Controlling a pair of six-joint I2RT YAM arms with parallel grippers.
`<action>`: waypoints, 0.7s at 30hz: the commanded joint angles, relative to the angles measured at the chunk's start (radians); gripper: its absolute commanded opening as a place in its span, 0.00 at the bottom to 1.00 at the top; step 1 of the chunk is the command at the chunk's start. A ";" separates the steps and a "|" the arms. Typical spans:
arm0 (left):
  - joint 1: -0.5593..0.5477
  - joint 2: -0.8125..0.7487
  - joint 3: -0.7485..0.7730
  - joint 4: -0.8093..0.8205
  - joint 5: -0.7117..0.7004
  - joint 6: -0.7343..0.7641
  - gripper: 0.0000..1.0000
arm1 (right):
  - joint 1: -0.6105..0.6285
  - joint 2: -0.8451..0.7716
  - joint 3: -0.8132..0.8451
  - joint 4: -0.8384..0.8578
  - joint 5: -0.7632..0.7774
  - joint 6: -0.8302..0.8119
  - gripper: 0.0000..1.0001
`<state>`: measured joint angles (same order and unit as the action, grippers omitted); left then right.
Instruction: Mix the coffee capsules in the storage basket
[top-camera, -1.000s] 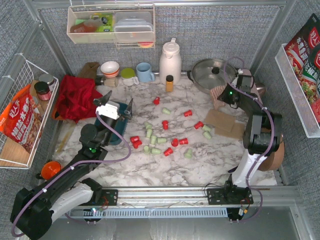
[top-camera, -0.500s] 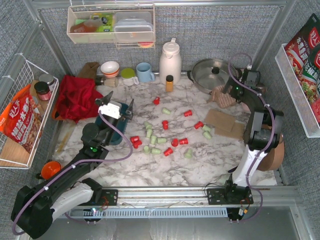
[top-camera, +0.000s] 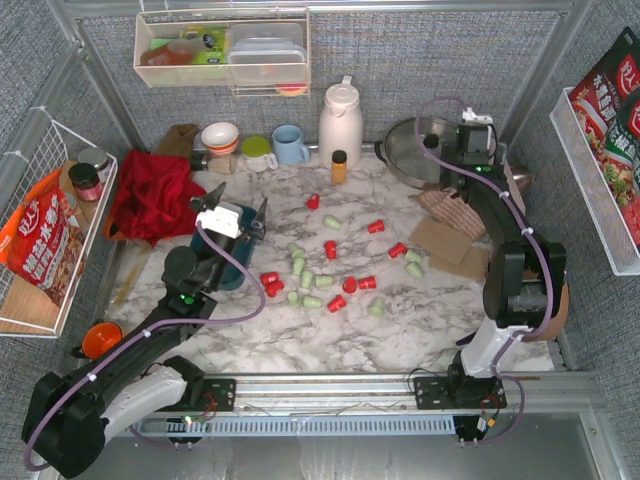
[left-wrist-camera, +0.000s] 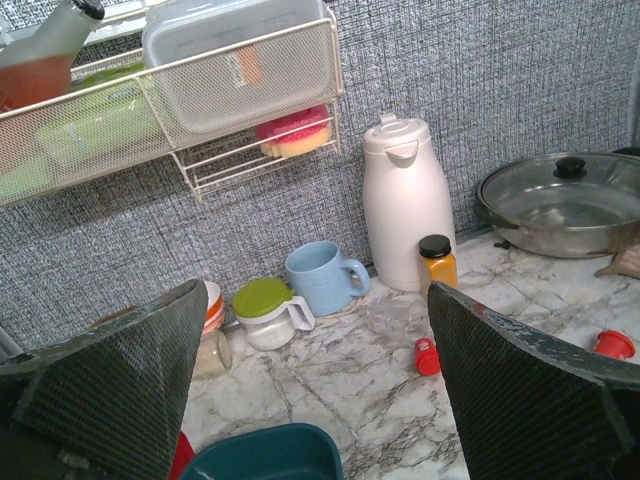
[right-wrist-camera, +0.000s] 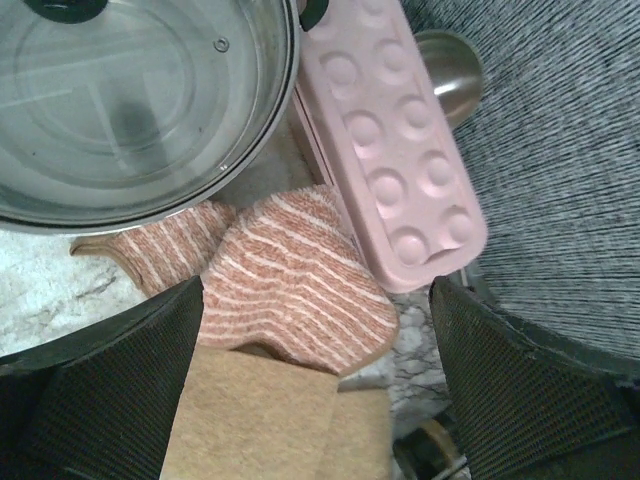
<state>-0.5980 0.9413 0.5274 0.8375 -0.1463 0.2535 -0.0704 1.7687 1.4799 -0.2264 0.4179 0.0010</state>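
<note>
Red and pale green coffee capsules (top-camera: 322, 280) lie scattered over the middle of the marble table, outside the storage basket. The dark teal storage basket (top-camera: 233, 274) sits at the left, mostly hidden under my left arm. Its rim (left-wrist-camera: 265, 455) shows at the bottom of the left wrist view, with nothing visible inside. My left gripper (top-camera: 233, 211) hovers open above it, holding nothing. A red capsule (left-wrist-camera: 426, 356) lies beyond the basket. My right gripper (top-camera: 477, 140) is open and empty at the back right, by the pot. In the right wrist view the right gripper (right-wrist-camera: 318, 300) is above a striped cloth (right-wrist-camera: 290, 275).
A lidded steel pot (top-camera: 420, 145), pink tray (right-wrist-camera: 400, 150) and tan mats (top-camera: 445, 245) are at the back right. A white jug (top-camera: 340, 120), amber bottle (top-camera: 339, 166), blue mug (top-camera: 290, 144) and bowls line the back wall. A red cloth (top-camera: 155, 195) lies left.
My right gripper has swung from above the striped cloth back toward the pot and stands open. The left arm and the capsules have not moved.
</note>
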 joint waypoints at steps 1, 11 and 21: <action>0.001 -0.010 0.002 0.032 0.004 0.002 0.99 | 0.075 -0.067 -0.020 0.044 0.180 -0.133 0.99; 0.001 -0.027 0.003 0.027 -0.013 0.002 0.99 | 0.179 -0.368 -0.172 -0.009 0.012 -0.067 0.99; 0.001 0.017 0.104 -0.164 -0.069 -0.142 0.99 | 0.078 -0.710 -0.518 0.170 -0.147 0.360 0.99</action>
<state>-0.5980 0.9379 0.5941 0.7666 -0.1932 0.1699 0.0448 1.1343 1.0622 -0.1570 0.3786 0.1574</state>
